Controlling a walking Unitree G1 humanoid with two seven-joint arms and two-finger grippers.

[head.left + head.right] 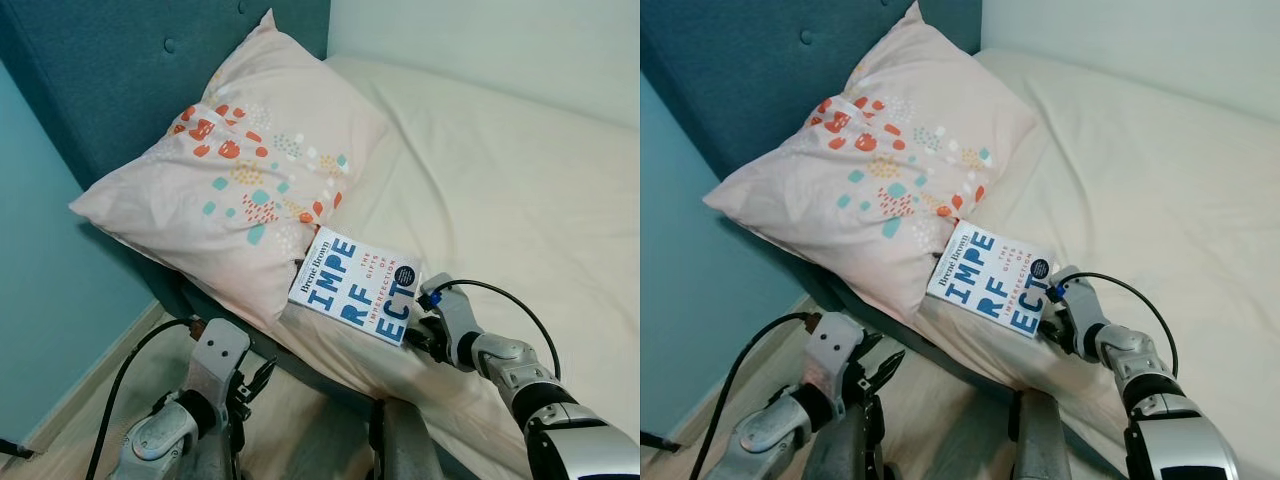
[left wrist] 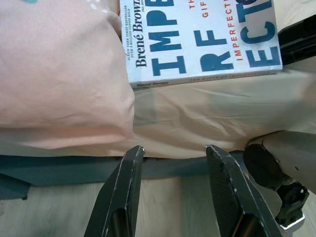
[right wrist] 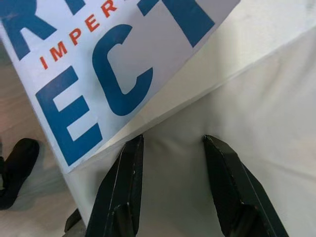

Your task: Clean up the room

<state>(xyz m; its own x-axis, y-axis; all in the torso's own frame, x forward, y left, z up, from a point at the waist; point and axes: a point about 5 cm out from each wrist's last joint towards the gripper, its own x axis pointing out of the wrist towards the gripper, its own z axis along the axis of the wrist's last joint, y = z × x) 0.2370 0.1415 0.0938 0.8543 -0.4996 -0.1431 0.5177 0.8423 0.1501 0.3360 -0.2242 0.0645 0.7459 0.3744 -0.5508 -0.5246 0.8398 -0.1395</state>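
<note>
- Left gripper (image 2: 173,170) hangs just beyond the bed edge, over the floor (image 1: 90,400), fingers spread with nothing between them; I judge it idle for this step, and it need only stay clear of the pillow (image 1: 240,180).
- The book (image 1: 357,285) lies flat on the sheet (image 1: 500,190) near the bed's edge, its upper corner tucked against the pillow. White cover, big blue block letters, small red print, a dark round badge; it looks thin and stiff, a paperback.
- Right gripper (image 3: 173,170) sits at the book's lower right corner, fingers apart and empty, resting on the sheet just beside the cover edge.
- To do it well, I judge one finger should slide under that corner and the other close on top, pinching deep enough that the cover does not bend.
</note>
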